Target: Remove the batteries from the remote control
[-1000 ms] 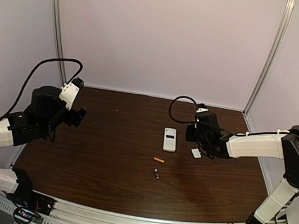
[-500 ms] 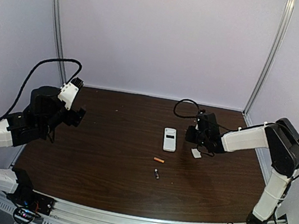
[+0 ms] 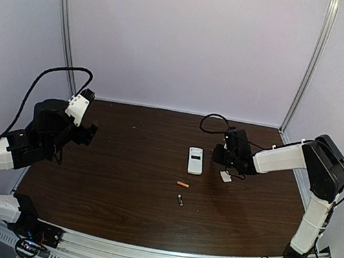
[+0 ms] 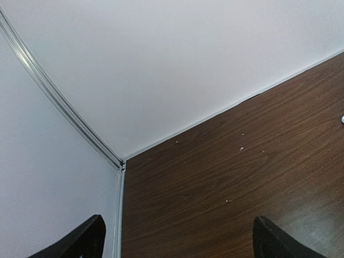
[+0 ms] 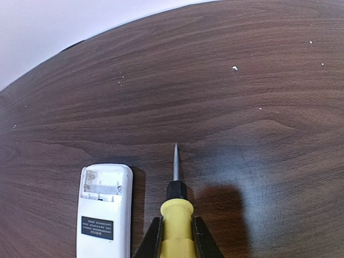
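Dark wood-grain table, viewed from above. Near its centre lies the white remote control, back side up with its battery bay open. At 6 o'clock from it, set apart, lie 2 cells: the orange battery, then the dark battery nearer the front edge. A small white cover piece lies at 4 o'clock. Pale specks dot the surface.

Dark wood table; pale lilac walls.

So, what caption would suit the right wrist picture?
Right gripper holds a yellow screwdriver beside the opened remote control.
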You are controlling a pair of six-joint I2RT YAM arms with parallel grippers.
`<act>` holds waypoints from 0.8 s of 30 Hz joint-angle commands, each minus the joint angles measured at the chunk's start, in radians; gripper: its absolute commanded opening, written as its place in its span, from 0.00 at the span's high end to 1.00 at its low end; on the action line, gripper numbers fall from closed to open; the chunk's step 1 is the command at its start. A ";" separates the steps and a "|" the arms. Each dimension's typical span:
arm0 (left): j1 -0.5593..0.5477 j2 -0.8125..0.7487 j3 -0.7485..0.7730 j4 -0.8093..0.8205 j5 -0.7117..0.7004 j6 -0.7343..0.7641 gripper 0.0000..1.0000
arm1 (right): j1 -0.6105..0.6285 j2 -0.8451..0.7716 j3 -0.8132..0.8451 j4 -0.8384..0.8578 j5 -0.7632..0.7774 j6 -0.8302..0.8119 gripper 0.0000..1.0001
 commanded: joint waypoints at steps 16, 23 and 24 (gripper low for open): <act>0.004 -0.059 -0.018 0.035 0.027 0.023 0.03 | 0.002 -0.033 -0.017 -0.146 -0.051 0.055 0.74; 0.004 -0.067 -0.018 0.034 0.037 0.022 0.02 | 0.002 -0.056 -0.020 -0.158 -0.055 0.050 0.74; 0.004 -0.069 -0.018 0.034 0.039 0.022 0.02 | 0.002 -0.062 -0.021 -0.158 -0.055 0.049 0.74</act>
